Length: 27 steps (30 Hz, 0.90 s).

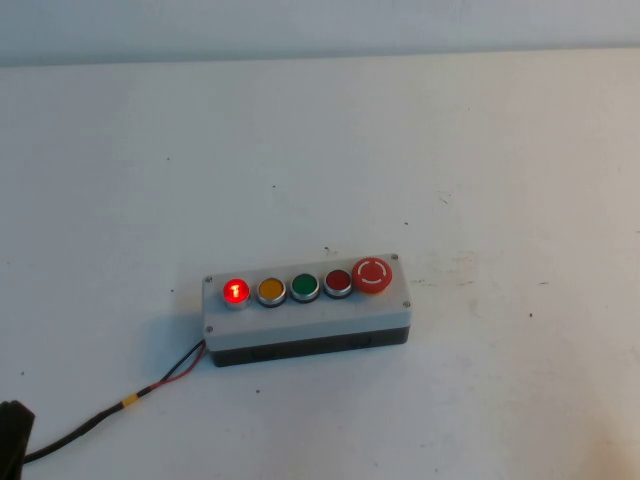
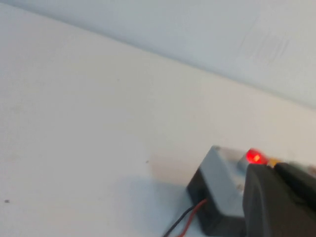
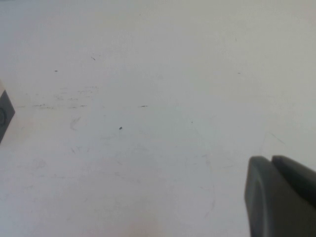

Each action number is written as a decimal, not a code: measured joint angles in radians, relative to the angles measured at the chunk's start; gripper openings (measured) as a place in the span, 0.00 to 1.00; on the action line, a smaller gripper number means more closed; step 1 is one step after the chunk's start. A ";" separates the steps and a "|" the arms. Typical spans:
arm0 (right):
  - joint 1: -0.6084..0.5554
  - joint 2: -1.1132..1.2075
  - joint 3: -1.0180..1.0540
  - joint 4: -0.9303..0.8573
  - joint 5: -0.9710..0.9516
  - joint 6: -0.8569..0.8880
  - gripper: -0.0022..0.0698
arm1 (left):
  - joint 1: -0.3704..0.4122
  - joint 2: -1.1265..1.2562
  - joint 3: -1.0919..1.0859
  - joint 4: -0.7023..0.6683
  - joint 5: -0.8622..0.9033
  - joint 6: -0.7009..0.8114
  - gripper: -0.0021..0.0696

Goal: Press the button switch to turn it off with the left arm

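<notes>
The button switch (image 1: 236, 291) glows bright red at the left end of the grey box (image 1: 300, 318), which lies at the table's middle. It also glows in the left wrist view (image 2: 255, 157), just past my left gripper (image 2: 273, 167). That gripper's two black fingers lie together, shut and empty, well away from the box's left end (image 2: 219, 173) and not touching the button. In the high view only a black bit of the left arm (image 1: 12, 435) shows, at the bottom left corner. My right gripper (image 3: 270, 159) is shut and empty over bare table, out of the high view.
Right of the glowing button on the box stand a yellow button (image 1: 271, 291), a green one (image 1: 305, 287), a dark red one (image 1: 338, 281) and a large red stop button (image 1: 372, 274). A black and red cable (image 1: 150, 388) runs from the box's left end toward the bottom left.
</notes>
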 joint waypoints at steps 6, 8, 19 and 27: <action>0.000 0.000 0.000 0.000 0.000 0.000 0.01 | 0.000 0.000 0.000 -0.214 -0.065 -0.006 0.02; 0.000 0.000 0.000 0.000 0.000 0.000 0.01 | 0.000 0.000 -0.026 -0.232 -0.004 -0.011 0.02; 0.000 0.000 0.000 0.000 0.000 0.000 0.01 | 0.000 0.528 -0.563 0.004 0.590 0.006 0.02; 0.000 0.000 0.000 0.000 0.000 0.000 0.01 | -0.021 1.095 -0.978 0.113 0.876 0.152 0.02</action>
